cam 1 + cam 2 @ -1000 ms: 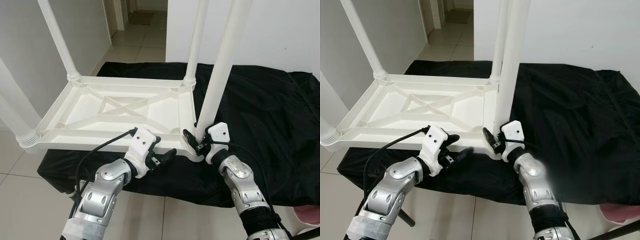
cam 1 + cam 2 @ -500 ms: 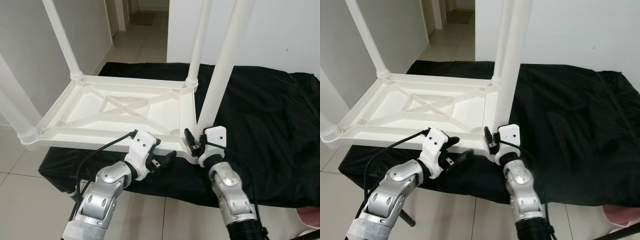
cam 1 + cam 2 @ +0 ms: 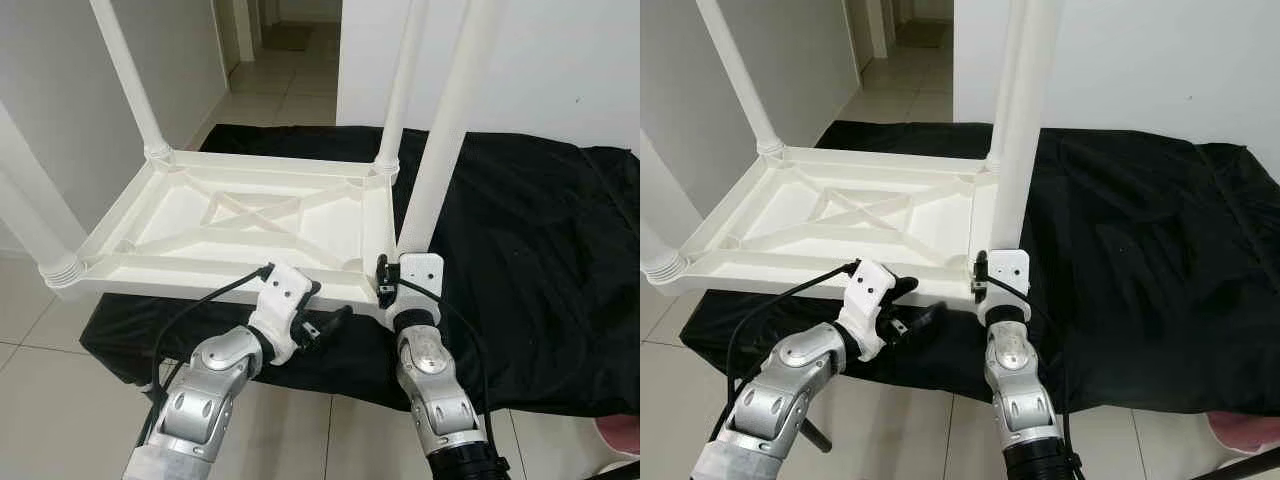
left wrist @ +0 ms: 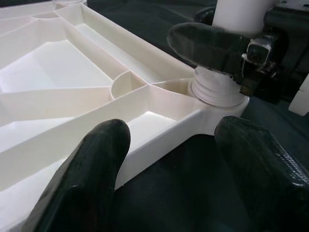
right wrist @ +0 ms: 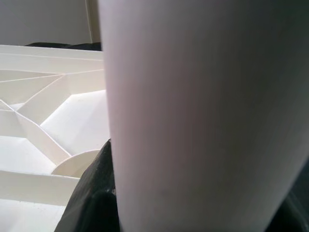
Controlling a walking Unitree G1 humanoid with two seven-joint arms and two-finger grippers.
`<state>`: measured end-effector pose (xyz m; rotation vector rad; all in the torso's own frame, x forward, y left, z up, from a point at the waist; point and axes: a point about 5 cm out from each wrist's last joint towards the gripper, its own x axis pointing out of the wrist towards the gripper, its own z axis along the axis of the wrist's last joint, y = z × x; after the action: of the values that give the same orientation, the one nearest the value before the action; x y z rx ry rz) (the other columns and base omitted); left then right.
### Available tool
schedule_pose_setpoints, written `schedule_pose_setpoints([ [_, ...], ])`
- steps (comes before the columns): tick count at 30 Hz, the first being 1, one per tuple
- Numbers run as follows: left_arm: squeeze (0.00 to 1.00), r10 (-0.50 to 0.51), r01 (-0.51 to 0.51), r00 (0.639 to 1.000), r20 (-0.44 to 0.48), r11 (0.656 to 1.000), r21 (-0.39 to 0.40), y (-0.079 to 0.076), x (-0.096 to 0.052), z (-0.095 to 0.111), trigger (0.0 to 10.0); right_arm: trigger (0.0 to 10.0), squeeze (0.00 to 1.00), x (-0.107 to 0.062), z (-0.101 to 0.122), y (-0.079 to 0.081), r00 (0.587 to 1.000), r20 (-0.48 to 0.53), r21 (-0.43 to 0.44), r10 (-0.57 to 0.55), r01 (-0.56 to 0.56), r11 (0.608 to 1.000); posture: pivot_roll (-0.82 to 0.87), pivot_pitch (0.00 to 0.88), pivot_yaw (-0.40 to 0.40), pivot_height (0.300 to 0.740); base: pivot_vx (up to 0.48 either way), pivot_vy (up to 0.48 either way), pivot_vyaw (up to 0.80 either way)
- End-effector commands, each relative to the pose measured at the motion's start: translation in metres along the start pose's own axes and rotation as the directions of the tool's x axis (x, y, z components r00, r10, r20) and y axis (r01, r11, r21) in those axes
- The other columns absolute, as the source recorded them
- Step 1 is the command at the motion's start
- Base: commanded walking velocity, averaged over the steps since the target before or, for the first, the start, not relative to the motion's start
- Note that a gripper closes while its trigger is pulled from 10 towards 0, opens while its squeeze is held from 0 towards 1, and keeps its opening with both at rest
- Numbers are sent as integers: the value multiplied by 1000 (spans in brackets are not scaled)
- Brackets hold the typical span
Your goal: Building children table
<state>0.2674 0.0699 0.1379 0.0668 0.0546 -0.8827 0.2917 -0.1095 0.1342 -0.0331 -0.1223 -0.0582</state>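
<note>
the tabletop (image 3: 250,225) lay upside down on a black-draped surface (image 3: 520,230), its near edge overhanging. the right gripper (image 3: 392,285) was closed round the base of the near leg (image 3: 440,140) at its corner socket. the left gripper (image 4: 169,145) hung open just off that corner, holding nothing. if the leg went in crooked, it could jam – or tip the top off the edge (my guess). no containers were there.

Table (image 3: 250,215) smooth white plastic, slightly glossy; cloth (image 3: 540,220) matt black, probably fabric.
</note>
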Motion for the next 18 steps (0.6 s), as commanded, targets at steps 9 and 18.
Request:
schedule_pose_setpoints([
  [9, 0, 58, -58, 998, -14, 998, 7, 1, -1, -1, 10000, 10000, 1000, -6, -2, 2, 999, -9, 114, 40, -39, 993, -47, 39, 48, 740, 0, 0, 0],
  [18, 0, 44, -44, 999, -1, 999, 11, 1, 2, 3, 10000, 10000, 678, -2, 1, -14, 990, 25, 60, 136, -137, 989, -58, 30, 57, 740, 0, 0, 0],
])
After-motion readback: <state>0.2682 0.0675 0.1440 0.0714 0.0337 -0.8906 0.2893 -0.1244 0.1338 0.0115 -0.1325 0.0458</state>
